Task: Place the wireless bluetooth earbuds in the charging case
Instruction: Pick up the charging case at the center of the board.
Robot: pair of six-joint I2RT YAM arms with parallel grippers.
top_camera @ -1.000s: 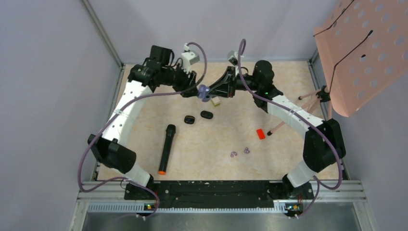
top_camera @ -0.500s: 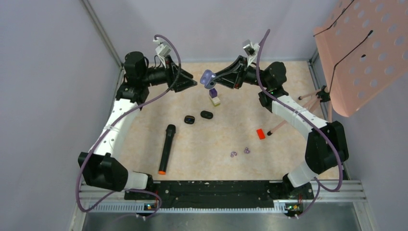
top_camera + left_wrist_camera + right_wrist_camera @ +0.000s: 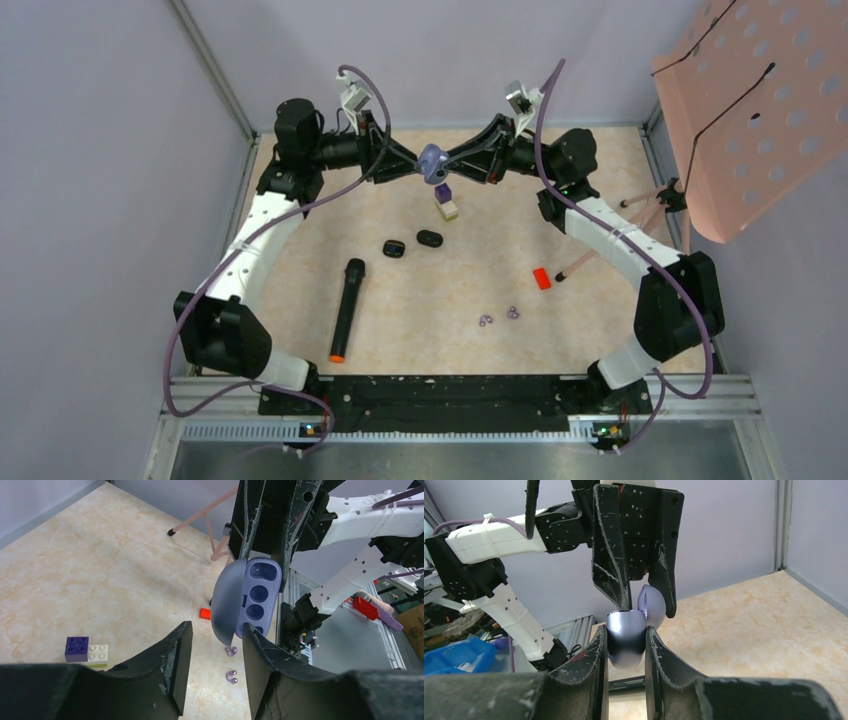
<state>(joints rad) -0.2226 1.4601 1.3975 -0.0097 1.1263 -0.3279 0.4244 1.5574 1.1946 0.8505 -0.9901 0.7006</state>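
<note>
The charging case (image 3: 625, 642) is clamped in the right gripper (image 3: 626, 630), its lid (image 3: 225, 600) flanked by the left gripper's (image 3: 216, 627) parted jaws. Two earbuds (image 3: 392, 248) (image 3: 430, 238) below are seen overhead and in the left wrist view.

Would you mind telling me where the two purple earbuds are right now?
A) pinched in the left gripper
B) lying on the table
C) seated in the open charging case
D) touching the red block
B: both earbuds, one beside the other, lie on the table, well apart from the charging case, whose visible wells look empty.
</note>
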